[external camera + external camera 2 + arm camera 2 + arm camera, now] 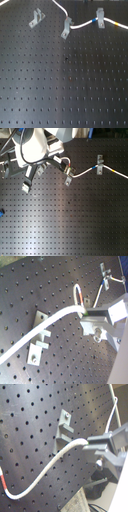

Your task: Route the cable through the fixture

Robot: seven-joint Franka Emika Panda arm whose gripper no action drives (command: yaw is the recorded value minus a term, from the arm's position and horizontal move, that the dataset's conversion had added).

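The white cable (82,23) runs from the first exterior view's top edge down through the narrow tilted clip (65,27), then through the upright clip (99,19), and on to the right past a yellow mark. The fixture (36,18), a tilted L-shaped grey clip with a wide foot, stands apart at the first exterior view's upper left with no cable in it. My gripper is out of the first exterior view. In both wrist views the gripper (92,445) (86,317) is shut on the cable (50,466) (45,323). In the second exterior view the gripper (61,162) is just above the narrow clip (67,178).
The black perforated board (65,85) fills both exterior views. The arm's white body (32,148) covers the second exterior view's upper left. One grey clip lies under the held cable in the second wrist view. A grey clip (65,426) shows in the first wrist view.
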